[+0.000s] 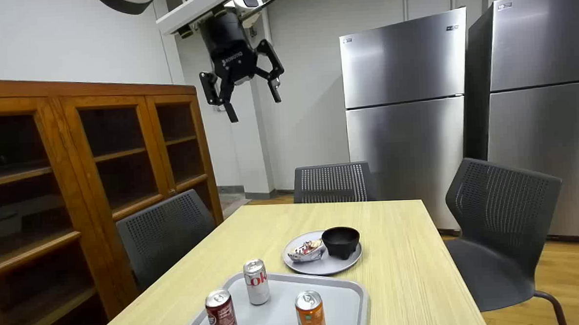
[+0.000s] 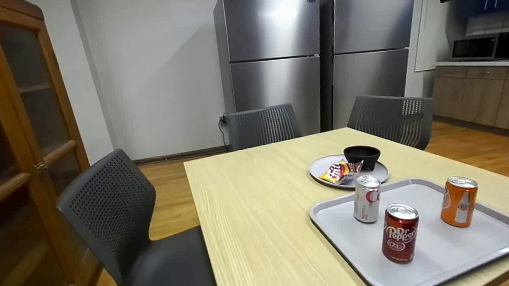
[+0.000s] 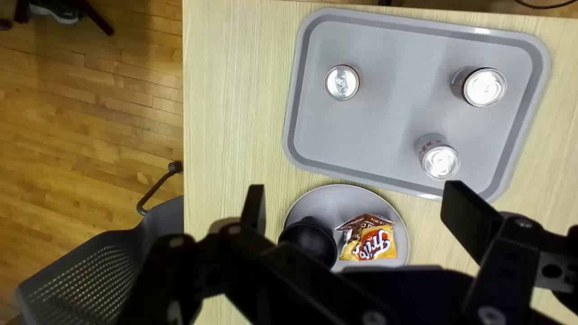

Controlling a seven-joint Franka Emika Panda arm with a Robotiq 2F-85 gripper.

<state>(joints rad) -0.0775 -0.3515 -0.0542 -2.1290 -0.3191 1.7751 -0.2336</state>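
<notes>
High above the table, my gripper (image 1: 255, 110) stands open, its fingers wide apart with nothing between them. The wrist view looks down past the fingers (image 3: 469, 216) at a round grey plate (image 3: 334, 198). On that plate are a black bowl (image 3: 311, 246), partly covered by the gripper, and a yellow and brown Fritos bag (image 3: 372, 243). Beside the plate lies a grey tray (image 3: 388, 117) bearing three upright cans: a silver Coke can (image 2: 366, 202), a dark red Dr Pepper can (image 2: 400, 236) and an orange can (image 2: 459, 202). The gripper touches none of these.
The plate and tray stand on a light wooden table (image 1: 397, 285). Dark chairs (image 1: 165, 236) surround it. A wooden glass-door cabinet (image 1: 118, 150) is along one side, and steel refrigerators (image 1: 405, 128) stand behind. A counter with a microwave (image 2: 474, 48) shows in an exterior view.
</notes>
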